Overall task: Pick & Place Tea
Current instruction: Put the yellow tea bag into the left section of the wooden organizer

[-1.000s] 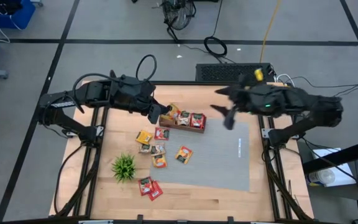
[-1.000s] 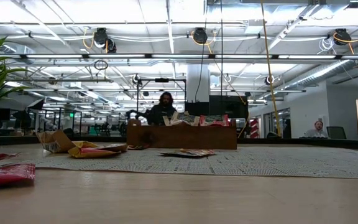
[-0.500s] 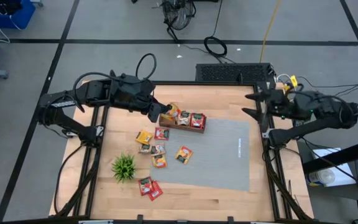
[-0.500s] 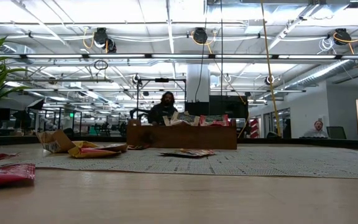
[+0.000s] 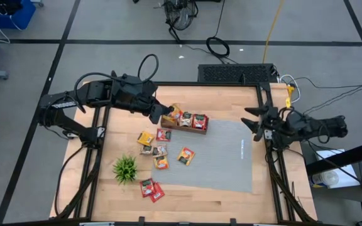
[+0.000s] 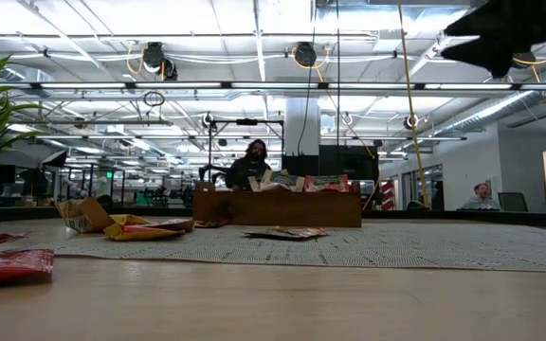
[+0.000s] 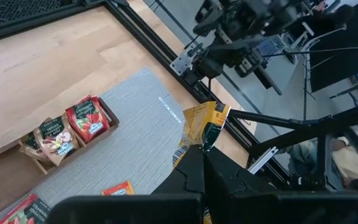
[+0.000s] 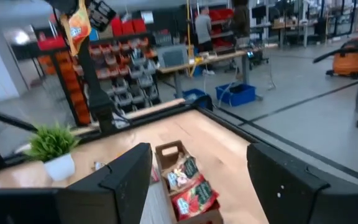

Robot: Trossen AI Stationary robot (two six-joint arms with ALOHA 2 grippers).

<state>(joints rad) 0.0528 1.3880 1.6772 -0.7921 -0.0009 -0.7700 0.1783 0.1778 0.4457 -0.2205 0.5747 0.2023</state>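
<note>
My left gripper [image 5: 162, 113] hangs over the left end of the wooden tray [image 5: 202, 131], shut on a yellow tea packet [image 7: 204, 124]. The tray holds a few red and printed packets [image 5: 192, 120]. Several more tea packets [image 5: 161, 150] lie loose on the wood and on the grey mat [image 5: 219, 157] in front of the tray. My right gripper [image 5: 257, 119] is open at the table's right edge, level, with nothing between its fingers [image 8: 129, 180]. It shows dark at the top right of the low view [image 6: 505, 33]. My left gripper pinches the yellow packet between its two shut fingers by one edge [image 7: 194, 146]. The fingers slant down from the table's left. The rest of the packet sticks out past the fingertips, lifted clear above the tray's left end.
A small green plant [image 5: 126, 168] in a white pot stands at the near left. Two red packets [image 5: 151, 189] lie near the front edge. The mat's right half is bare. A metal frame borders the table, with a black grille [image 5: 234, 72] behind it.
My right gripper has drawn back from above the mat toward the table's right edge and sunk, tipping up to level and staying open. It has come into the top of the low view.
</note>
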